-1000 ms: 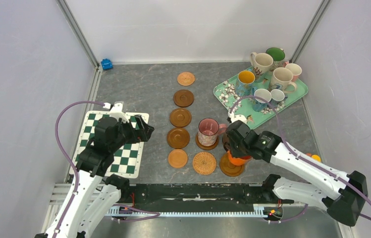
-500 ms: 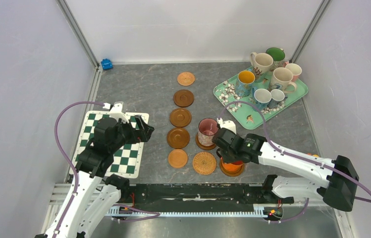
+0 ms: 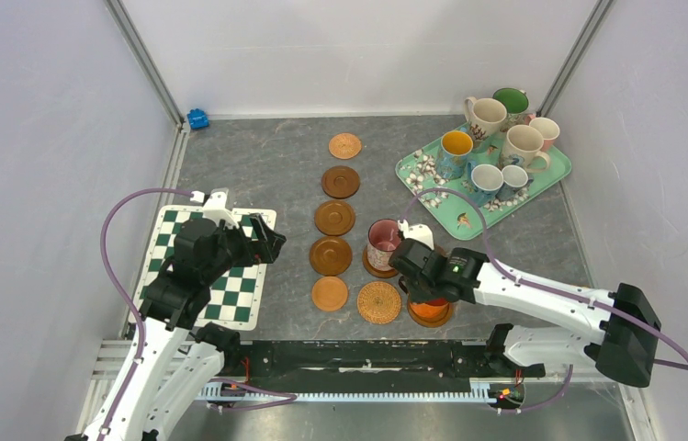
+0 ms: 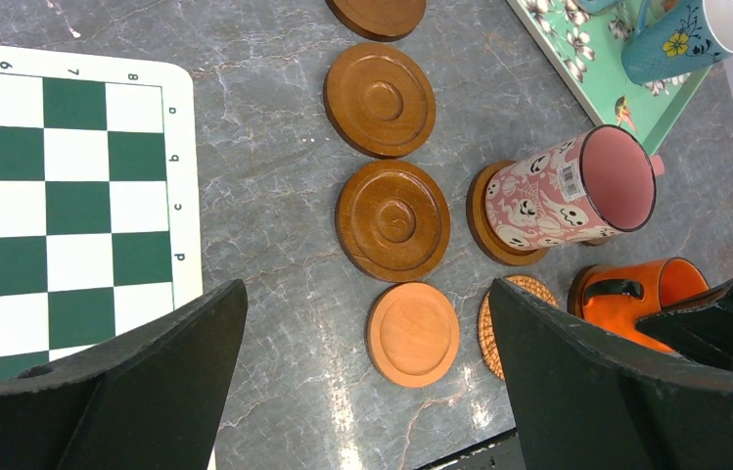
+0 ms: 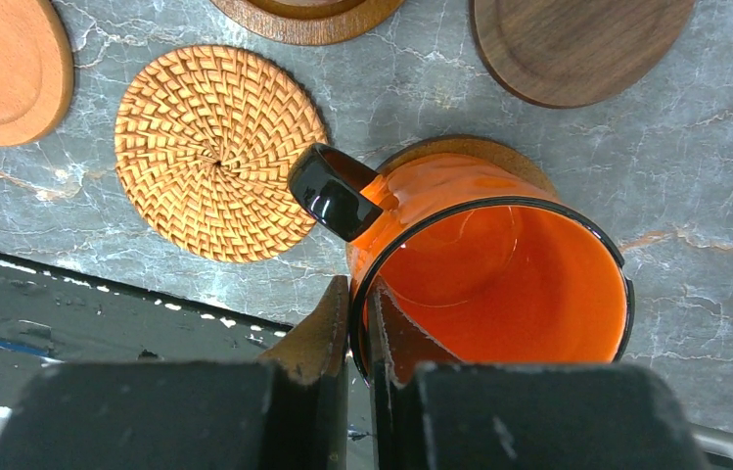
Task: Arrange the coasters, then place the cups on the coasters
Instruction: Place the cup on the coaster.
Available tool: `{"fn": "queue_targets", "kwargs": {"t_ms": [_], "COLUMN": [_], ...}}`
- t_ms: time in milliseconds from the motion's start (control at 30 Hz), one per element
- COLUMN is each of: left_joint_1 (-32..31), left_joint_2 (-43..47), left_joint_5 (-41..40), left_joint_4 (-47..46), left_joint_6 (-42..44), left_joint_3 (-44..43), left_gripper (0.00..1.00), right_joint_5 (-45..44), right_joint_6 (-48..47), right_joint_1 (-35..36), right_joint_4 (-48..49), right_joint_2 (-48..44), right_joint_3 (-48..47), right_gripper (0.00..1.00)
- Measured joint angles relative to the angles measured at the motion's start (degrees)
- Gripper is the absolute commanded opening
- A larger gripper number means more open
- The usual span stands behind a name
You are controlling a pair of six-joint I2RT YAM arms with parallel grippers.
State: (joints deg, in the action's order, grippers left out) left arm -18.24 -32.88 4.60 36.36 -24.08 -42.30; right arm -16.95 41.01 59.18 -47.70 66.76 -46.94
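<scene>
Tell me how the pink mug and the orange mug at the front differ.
The pink mug carries a white printed pattern; the orange mug is plain and glossy. No hand touches the pink mug, while the right hand pinches the orange mug's rim beside its handle. The orange mug's handle is black; the pink mug's is pink. Both are on round wooden coasters.
</scene>
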Motion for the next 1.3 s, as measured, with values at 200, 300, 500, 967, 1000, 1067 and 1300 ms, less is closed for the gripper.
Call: {"fn": "queue_targets", "kwargs": {"t_ms": [200, 300, 500, 967, 1000, 1067, 1300], "left_joint_1": [-0.02, -0.17, -0.22, -0.22, -0.22, -0.22, -0.22], "left_joint_2": [0.11, 0.37, 0.31, 0.31, 0.31, 0.31, 0.31], "left_joint_5": [-0.02, -0.02, -0.02, -0.02, -0.02, -0.02, -0.02], "left_joint_4": [0.0, -0.02, -0.02, -0.02, -0.02, -0.02, -0.02], "left_joint_6": [0.0, 0.0, 0.0, 0.0, 0.0, 0.0, 0.0], "left_joint_3": [0.0, 0.0, 0.02, 0.02, 0.02, 0.02, 0.02], "left_gripper": [1.0, 1.0, 1.0, 1.0, 1.0, 1.0, 1.0], "right_joint_5": [-0.11, -0.37, -0.92, -0.9, -0.9, -0.9, -0.79], "right_joint_6": [0.17, 0.44, 0.96, 1.25, 1.22, 1.18, 1.11], "right_joint_1": [0.44, 0.9, 1.36, 1.46, 1.46, 1.46, 1.53], "right_joint_4": [-0.72, -0.94, -1.05, -1.11, -1.16, -1.33, -1.7], "right_joint_2": [0.96, 1.25, 1.29, 1.36, 1.51, 1.84, 2.01], "right_joint_3": [-0.57, -0.61, -0.61, -0.5, -0.5, -0.5, -0.5], "right_gripper": [0.0, 0.0, 0.0, 0.0, 0.0, 0.0, 0.0]}}
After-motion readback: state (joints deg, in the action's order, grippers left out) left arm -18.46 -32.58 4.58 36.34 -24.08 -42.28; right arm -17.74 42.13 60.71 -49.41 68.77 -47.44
